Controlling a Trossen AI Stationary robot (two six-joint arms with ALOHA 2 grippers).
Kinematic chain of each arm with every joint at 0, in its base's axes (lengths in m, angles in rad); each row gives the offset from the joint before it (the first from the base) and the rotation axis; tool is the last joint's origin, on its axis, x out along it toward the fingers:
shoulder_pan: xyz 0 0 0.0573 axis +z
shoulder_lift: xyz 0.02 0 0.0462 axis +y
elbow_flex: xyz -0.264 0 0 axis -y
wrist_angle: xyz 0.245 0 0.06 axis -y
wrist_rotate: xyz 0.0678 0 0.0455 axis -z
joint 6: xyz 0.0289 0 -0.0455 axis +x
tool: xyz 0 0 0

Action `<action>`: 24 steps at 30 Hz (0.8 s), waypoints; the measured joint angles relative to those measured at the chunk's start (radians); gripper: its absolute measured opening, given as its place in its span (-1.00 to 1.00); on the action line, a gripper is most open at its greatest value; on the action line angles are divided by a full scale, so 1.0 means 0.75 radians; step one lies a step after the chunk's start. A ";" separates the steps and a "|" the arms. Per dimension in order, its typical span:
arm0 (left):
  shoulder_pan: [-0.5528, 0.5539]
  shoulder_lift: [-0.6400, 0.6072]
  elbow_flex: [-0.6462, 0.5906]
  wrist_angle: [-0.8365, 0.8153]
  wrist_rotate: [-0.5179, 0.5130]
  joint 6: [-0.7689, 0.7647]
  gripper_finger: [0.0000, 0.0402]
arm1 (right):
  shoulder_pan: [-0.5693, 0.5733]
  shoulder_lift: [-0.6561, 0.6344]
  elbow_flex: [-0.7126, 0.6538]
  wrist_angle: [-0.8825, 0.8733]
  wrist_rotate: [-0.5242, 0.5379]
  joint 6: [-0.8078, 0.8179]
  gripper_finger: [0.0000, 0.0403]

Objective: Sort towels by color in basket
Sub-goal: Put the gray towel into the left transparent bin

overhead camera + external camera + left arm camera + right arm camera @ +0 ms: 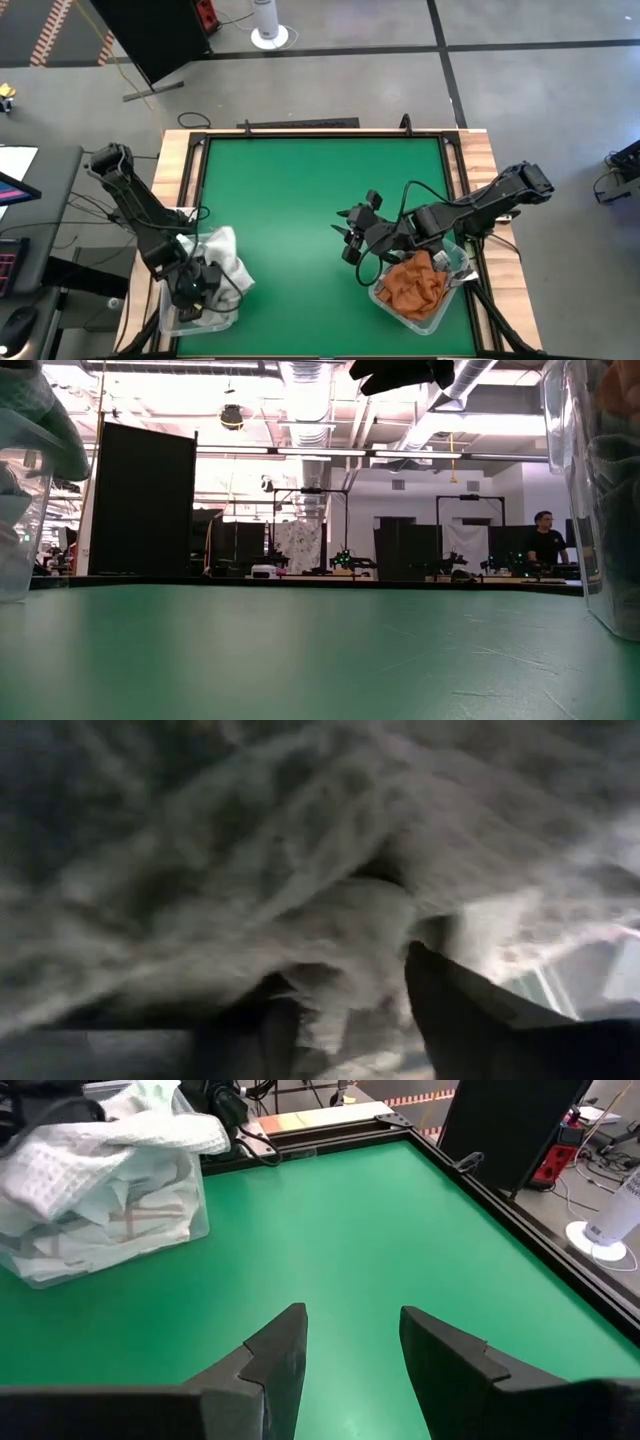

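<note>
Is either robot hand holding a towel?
The right hand is open and empty. The left hand is down in the white towels; whether it grips one cannot be told.

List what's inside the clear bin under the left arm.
White towels, one checked, heaped above the bin rim. The left gripper covers part; lower layers are hidden.

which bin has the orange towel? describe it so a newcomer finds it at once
On the green table, look to the near right corner, under the right arm. A clear plastic bin sits there holding the crumpled rust orange towel. The other clear bin, at the near left corner, holds only white and checked towels.
</note>
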 joint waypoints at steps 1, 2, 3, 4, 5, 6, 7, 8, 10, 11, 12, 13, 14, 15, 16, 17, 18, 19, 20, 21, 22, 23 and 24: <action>0.003 0.002 0.033 -0.032 0.018 0.002 -0.12 | 0.000 0.000 0.000 0.000 0.000 0.000 -0.05; 0.006 0.002 0.067 -0.070 0.033 0.002 -0.05 | 0.000 0.000 0.000 0.000 -0.001 0.000 -0.05; 0.008 0.000 0.103 -0.106 0.049 0.004 0.01 | 0.000 0.000 0.000 0.002 -0.008 -0.002 -0.05; 0.007 0.000 0.141 -0.144 0.065 0.006 0.06 | 0.004 0.000 0.000 0.013 -0.025 -0.016 -0.05; 0.007 0.000 0.179 -0.186 0.072 0.007 0.10 | 0.007 0.012 0.000 0.038 -0.046 -0.033 -0.05; 0.007 0.000 0.215 -0.232 0.071 0.011 0.13 | 0.009 0.035 0.002 0.087 -0.065 -0.061 -0.05; 0.007 0.000 0.247 -0.273 0.064 0.020 0.15 | 0.010 0.059 0.004 0.141 -0.081 -0.101 -0.05; 0.007 0.000 0.276 -0.307 0.055 0.031 0.16 | 0.011 0.093 0.003 0.194 -0.092 -0.147 -0.05; 0.007 -0.001 0.323 -0.363 0.033 0.051 0.17 | 0.011 0.175 0.002 0.329 -0.149 -0.231 -0.05; 0.007 -0.001 0.342 -0.398 0.018 0.055 0.17 | 0.011 0.214 0.004 0.387 -0.169 -0.273 -0.05; 0.007 -0.002 0.352 -0.425 -0.001 0.055 0.17 | 0.011 0.249 0.012 0.431 -0.183 -0.311 -0.05; 0.007 -0.003 0.355 -0.447 -0.012 0.051 0.17 | 0.010 0.287 0.029 0.474 -0.187 -0.340 -0.05; 0.008 -0.003 0.355 -0.461 -0.013 0.040 0.17 | 0.007 0.321 0.052 0.517 -0.189 -0.363 -0.05; 0.008 -0.002 0.355 -0.469 -0.002 0.031 0.17 | 0.004 0.354 0.075 0.545 -0.191 -0.376 -0.05; 0.008 -0.001 0.355 -0.473 0.026 0.027 0.17 | -0.002 0.390 0.101 0.557 -0.195 -0.381 -0.05; 0.008 -0.002 0.355 -0.471 0.057 0.026 0.17 | -0.010 0.428 0.137 0.579 -0.216 -0.382 -0.05; 0.008 -0.005 0.357 -0.470 0.066 0.020 0.17 | -0.019 0.466 0.174 0.593 -0.253 -0.385 -0.05; 0.007 -0.007 0.362 -0.471 0.070 0.014 0.17 | -0.030 0.506 0.213 0.587 -0.295 -0.387 -0.05; 0.007 -0.011 0.369 -0.475 0.072 0.010 0.17 | -0.042 0.550 0.256 0.584 -0.342 -0.397 -0.05; 0.008 -0.013 0.377 -0.483 0.072 0.010 0.17 | -0.051 0.594 0.303 0.589 -0.387 -0.412 -0.05; 0.008 -0.013 0.389 -0.504 0.072 0.005 0.17 | -0.060 0.635 0.344 0.590 -0.425 -0.427 -0.05; 0.008 -0.013 0.404 -0.532 0.071 -0.006 0.17 | -0.067 0.671 0.380 0.580 -0.456 -0.442 -0.05; 0.008 -0.013 0.418 -0.562 0.070 -0.022 0.17 | -0.075 0.712 0.424 0.582 -0.482 -0.454 -0.05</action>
